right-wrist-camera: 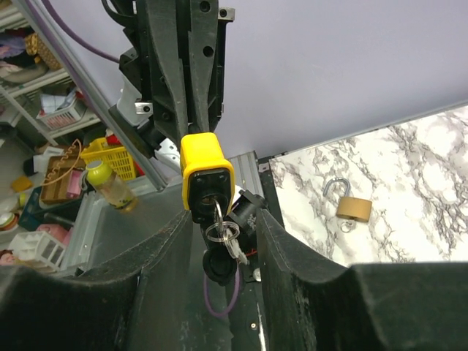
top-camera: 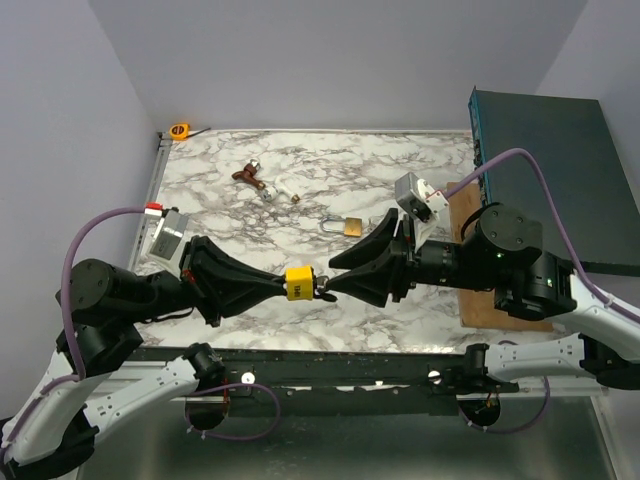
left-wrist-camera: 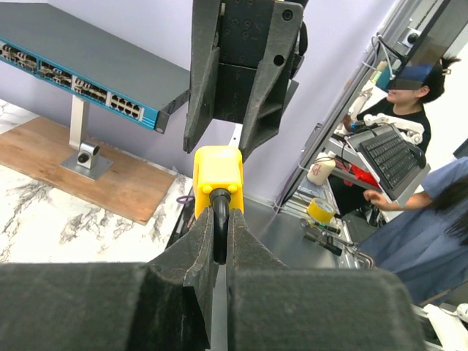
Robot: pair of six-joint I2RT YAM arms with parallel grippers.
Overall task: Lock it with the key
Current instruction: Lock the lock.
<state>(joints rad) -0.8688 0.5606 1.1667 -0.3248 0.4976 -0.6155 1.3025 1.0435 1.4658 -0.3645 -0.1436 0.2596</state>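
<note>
Yellow padlock (top-camera: 300,283) is held in mid-air over the near table edge; its black shackle (left-wrist-camera: 219,201) is clamped in the closed left gripper (left-wrist-camera: 219,227), presumably so the keyway faces 3 o'clock; the key (right-wrist-camera: 219,265), seated there, is straddled by the right gripper (right-wrist-camera: 225,227), jaws apart, not yet pinched; a brass padlock (top-camera: 346,226) lies beyond at 1 o'clock.

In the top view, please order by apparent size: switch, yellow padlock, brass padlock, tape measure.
1. switch
2. yellow padlock
3. brass padlock
4. tape measure
</note>
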